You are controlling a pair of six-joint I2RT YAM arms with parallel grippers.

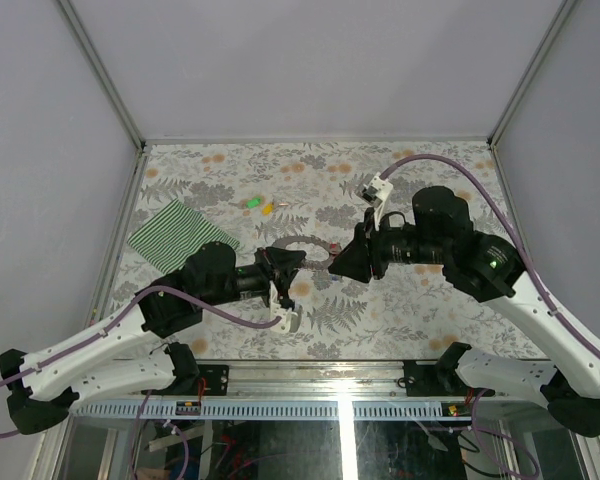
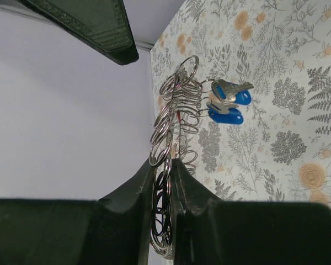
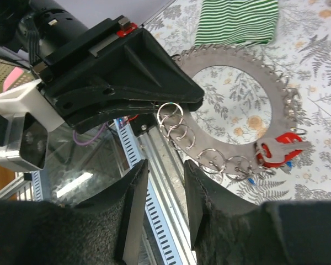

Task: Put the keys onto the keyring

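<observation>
While the left gripper was clamped on the edge of the keyring, holding it up off the counter, blue keys and a red key hung from it. The right gripper sat open and empty just beside it. The green key and yellow key lay on the counter beyond it.
</observation>
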